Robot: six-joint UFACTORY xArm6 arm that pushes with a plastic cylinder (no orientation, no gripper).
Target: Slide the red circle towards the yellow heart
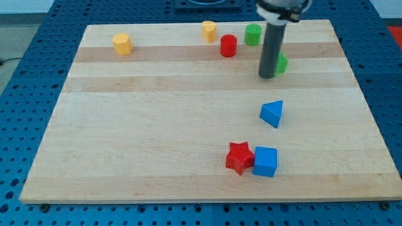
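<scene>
The red circle stands near the view's top, a little right of centre. A yellow block, which may be the heart, sits just up and left of it, almost touching. Another yellow block stands far to the view's left near the top. My tip rests on the board to the right of and below the red circle, apart from it, and right next to a green block that the rod partly hides.
A second green block stands right of the red circle at the top edge. A blue triangle lies below my tip. A red star and a blue cube touch each other near the bottom.
</scene>
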